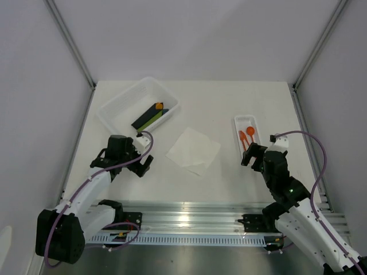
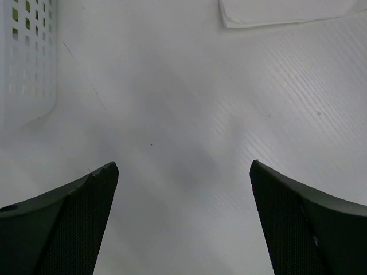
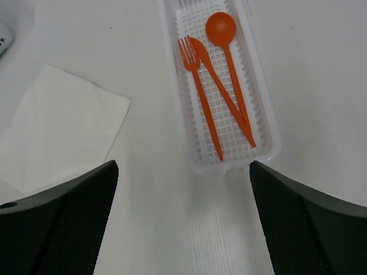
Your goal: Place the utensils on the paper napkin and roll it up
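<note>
While the orange utensils (image 3: 219, 86) lie together in the tray (image 3: 274, 134), just right of the unrolled napkin (image 1: 193, 150) at mid-table, nothing of the task looks done: picking, placing and rolling are all left. The left gripper (image 2: 183, 166) and right gripper (image 3: 183, 166) are both spread wide and empty. The table (image 1: 229, 103) is plain matte white, enclosed by white walls (image 1: 189, 34), with a bin (image 1: 123, 106) at far left.

Lab test cell: plain white walls (image 1: 189, 34)

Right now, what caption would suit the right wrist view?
Open right end effector faces an orange fork, knife and spoon lying in a white tray, napkin flat beside it.
</note>
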### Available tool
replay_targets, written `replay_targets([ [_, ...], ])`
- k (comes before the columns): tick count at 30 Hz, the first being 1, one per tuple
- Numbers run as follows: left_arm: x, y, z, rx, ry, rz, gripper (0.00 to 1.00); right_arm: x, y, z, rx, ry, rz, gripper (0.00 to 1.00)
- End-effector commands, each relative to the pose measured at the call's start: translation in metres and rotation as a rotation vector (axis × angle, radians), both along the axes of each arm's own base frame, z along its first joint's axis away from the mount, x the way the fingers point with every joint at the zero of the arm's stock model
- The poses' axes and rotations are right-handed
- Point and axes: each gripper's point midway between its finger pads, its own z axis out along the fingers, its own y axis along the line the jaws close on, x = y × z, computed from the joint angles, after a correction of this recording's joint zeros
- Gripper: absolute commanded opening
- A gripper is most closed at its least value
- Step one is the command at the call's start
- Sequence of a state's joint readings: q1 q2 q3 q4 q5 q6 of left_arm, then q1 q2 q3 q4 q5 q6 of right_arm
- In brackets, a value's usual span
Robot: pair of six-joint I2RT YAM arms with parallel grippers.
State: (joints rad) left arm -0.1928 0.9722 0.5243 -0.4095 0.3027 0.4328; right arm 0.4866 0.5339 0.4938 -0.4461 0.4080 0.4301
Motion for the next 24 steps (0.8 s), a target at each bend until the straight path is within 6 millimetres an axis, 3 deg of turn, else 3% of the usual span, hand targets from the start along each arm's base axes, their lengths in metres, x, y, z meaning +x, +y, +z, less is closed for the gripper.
replay_targets([
  [1, 0.012, -0.001, 0.018, -0.025, -0.056, 0.037, 1.00, 0.003, -0.004, 0.011, 0.027, -0.044, -0.038, 0.99],
  [4, 0.014, -0.009, 0.033, -0.086, -0.043, 0.059, 1.00, 0.005, -0.006, 0.030, 0.109, -0.100, -0.091, 0.99],
  [6, 0.016, -0.019, 0.059, -0.158, -0.040, 0.065, 1.00, 0.007, 0.002, 0.049, 0.144, -0.157, -0.045, 0.99],
  [7, 0.014, -0.031, 0.072, -0.213, -0.045, 0.010, 0.99, 0.011, 0.010, 0.070, 0.169, -0.224, 0.001, 0.99],
  [9, 0.014, -0.042, 0.084, -0.239, -0.071, -0.075, 1.00, 0.014, 0.031, 0.094, 0.159, -0.298, 0.143, 0.99],
  [11, 0.027, -0.039, 0.082, -0.168, -0.106, -0.058, 0.99, 0.023, 0.028, 0.115, 0.145, -0.305, 0.110, 0.96],
  [12, 0.036, -0.033, 0.081, -0.108, -0.142, -0.022, 1.00, 0.035, 0.016, 0.084, 0.041, -0.158, 0.025, 0.88],
  [13, 0.039, -0.037, 0.076, -0.044, -0.170, -0.020, 0.99, 0.041, 0.009, 0.075, -0.021, -0.078, -0.016, 0.80],
  [14, 0.058, -0.025, 0.079, 0.046, -0.251, 0.056, 0.99, 0.052, 0.002, 0.096, -0.053, -0.058, -0.058, 0.61],
  [15, 0.057, -0.026, 0.071, 0.065, -0.255, 0.057, 0.99, 0.058, -0.001, 0.049, -0.182, 0.169, -0.064, 0.54],
  [16, 0.055, -0.035, 0.066, 0.058, -0.255, 0.028, 1.00, 0.063, 0.000, 0.039, -0.219, 0.249, -0.058, 0.45],
  [17, 0.048, -0.039, 0.052, 0.047, -0.222, -0.001, 0.99, 0.075, 0.008, 0.047, -0.226, 0.274, -0.038, 0.28],
  [18, 0.044, -0.051, 0.052, -0.007, -0.223, -0.050, 0.99, 0.080, 0.016, 0.019, -0.268, 0.384, 0.001, 0.22],
  [20, 0.037, -0.056, 0.040, -0.043, -0.210, -0.070, 0.99, 0.090, 0.022, 0.012, -0.274, 0.394, 0.009, 0.17],
  [24, 0.034, -0.061, 0.038, -0.071, -0.210, -0.081, 1.00, 0.112, 0.007, 0.005, -0.176, 0.347, -0.047, 0.12],
])
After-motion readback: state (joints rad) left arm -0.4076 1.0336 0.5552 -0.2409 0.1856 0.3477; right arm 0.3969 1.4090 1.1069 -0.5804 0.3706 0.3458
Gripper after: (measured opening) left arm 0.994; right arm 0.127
